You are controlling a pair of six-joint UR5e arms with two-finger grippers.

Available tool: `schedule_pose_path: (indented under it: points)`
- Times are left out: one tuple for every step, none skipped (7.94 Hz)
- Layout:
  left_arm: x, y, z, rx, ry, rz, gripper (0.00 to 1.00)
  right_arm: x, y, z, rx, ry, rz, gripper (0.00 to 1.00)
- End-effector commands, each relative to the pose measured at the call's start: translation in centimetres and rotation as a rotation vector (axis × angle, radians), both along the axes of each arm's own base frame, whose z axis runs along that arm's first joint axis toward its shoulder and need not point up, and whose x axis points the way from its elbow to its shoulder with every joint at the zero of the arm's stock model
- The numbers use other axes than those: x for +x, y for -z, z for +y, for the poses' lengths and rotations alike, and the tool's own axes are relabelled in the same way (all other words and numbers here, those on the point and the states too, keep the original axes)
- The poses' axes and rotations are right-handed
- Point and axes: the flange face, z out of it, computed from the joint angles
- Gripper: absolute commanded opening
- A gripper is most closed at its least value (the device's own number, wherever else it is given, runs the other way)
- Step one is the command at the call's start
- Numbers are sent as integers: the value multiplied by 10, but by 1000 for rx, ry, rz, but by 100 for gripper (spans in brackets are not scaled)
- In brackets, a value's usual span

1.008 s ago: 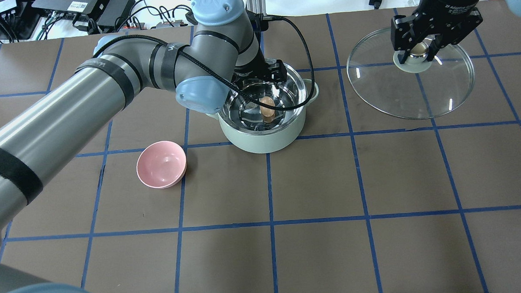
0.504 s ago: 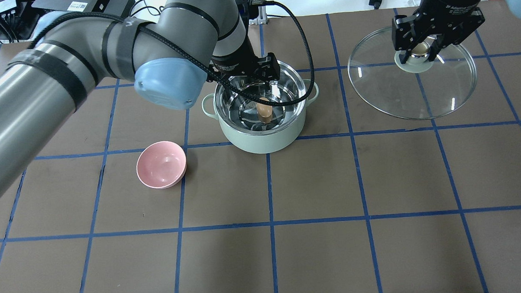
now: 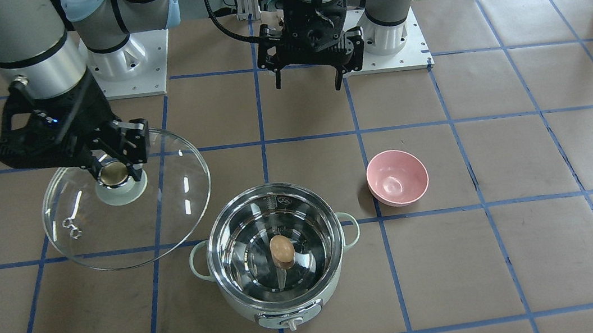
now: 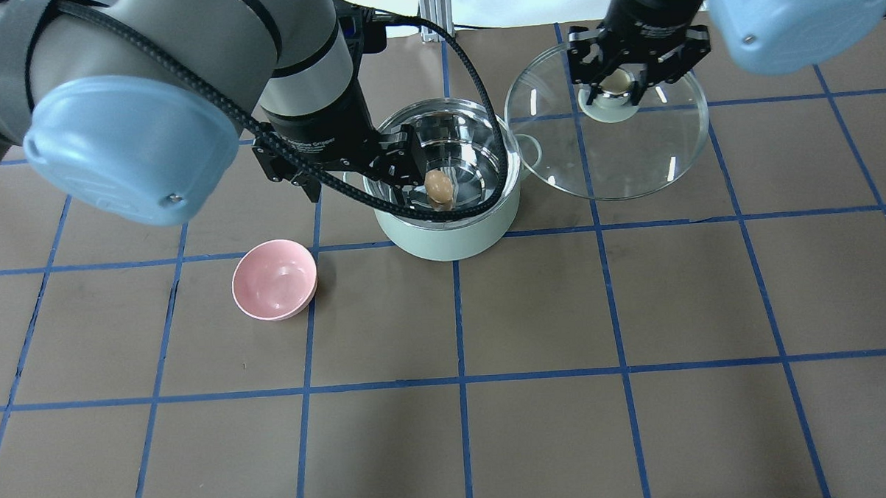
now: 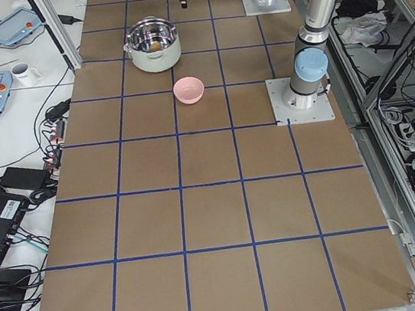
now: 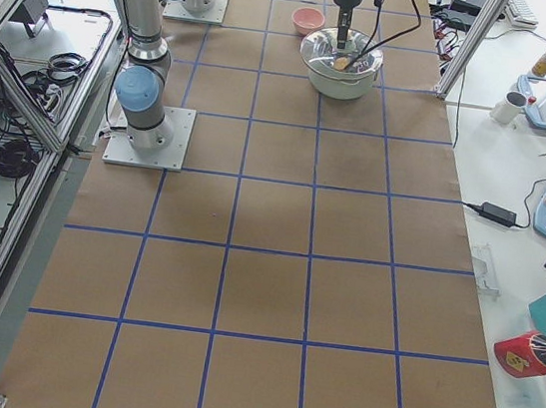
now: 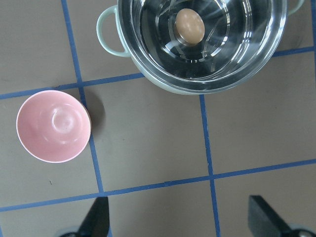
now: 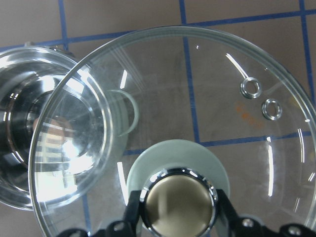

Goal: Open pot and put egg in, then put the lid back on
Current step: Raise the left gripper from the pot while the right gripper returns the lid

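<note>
The right tool (image 3: 115, 176) is clamped narrow on the lid's beige-capped knob (image 8: 177, 205), one finger on either side of it, at the left of the front-facing view. The clear glass lid (image 3: 165, 205) hangs from that grip. In the right wrist view its edge lies over the pot's rim and one loop handle (image 8: 129, 111), both showing through the glass. The left tool (image 3: 309, 83) is spread wide and holds nothing, at the top centre of the front-facing view. Its wrist view looks straight down, with the two fingertips far apart at the bottom edge. The pot (image 4: 446, 240) stands uncovered on the table (image 3: 511, 253), at the lower centre of the front-facing view, its control knob (image 3: 291, 322) toward the bottom of the picture. The egg (image 3: 282, 249) lies inside the pot, at the middle of the steel floor. A pink bowl (image 3: 397, 179) sits on the table to the upper right of the pot, near it but not touching.
</note>
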Motion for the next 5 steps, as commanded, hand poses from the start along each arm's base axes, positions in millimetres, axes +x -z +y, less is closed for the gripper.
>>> schedule_pose_path:
  points:
    - [36, -14, -12, -12, -61, -10, 100, 86, 35, -1, -13, 92, -39, 0]
    - [80, -16, -32, -15, -16, -9, 100, 98, 39, -5, -14, 104, -46, 0]
    - [114, -16, -44, -14, -17, -11, 100, 118, 47, -5, -29, 103, -64, 0]
    - [116, -17, -43, -14, -18, -11, 100, 139, 58, -10, -37, 124, -97, 0]
    - [118, -25, -38, -30, -17, -17, 100, 157, 66, -17, -31, 134, -103, 0]
